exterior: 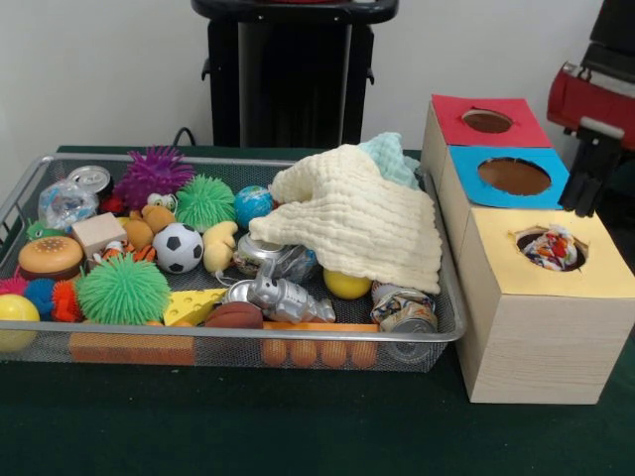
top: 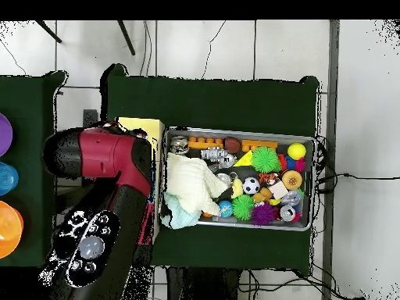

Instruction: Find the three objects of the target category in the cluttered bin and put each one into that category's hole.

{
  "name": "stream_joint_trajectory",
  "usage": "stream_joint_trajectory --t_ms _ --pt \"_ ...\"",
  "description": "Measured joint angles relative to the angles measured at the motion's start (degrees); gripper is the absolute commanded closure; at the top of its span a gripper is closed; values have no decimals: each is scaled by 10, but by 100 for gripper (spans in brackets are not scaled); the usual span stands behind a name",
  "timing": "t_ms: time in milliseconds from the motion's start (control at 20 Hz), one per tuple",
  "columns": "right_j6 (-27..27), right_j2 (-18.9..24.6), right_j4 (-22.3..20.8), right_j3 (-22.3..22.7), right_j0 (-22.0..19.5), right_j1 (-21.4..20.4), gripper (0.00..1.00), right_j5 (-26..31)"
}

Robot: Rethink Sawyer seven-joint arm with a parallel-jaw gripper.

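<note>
We see the end effector [exterior: 585, 183] at the frame's right, above the yellow hole [exterior: 552, 248]; the crushed can [exterior: 402, 309] lies lower left; its opening we cannot tell.

A plain white wall [exterior: 99, 69] stands behind the surface [exterior: 248, 416], which is covered in dark green cloth. From above, the floor [top: 195, 47] is pale tiles with dark seams, black cables [top: 344, 176] trailing across it. A second green-covered table [top: 23, 156] sits alongside.
</note>
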Motion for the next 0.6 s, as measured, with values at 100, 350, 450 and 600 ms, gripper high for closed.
stream_joint_trajectory --t_ms 100,350,450,600 --pt "0 0 0 3 0 -10 100 0" --pt "0 0 0 9 -2 -35 100 0" --pt "0 0 0 10 -3 -40 100 0" --pt "0 0 0 12 -4 -44 100 0"
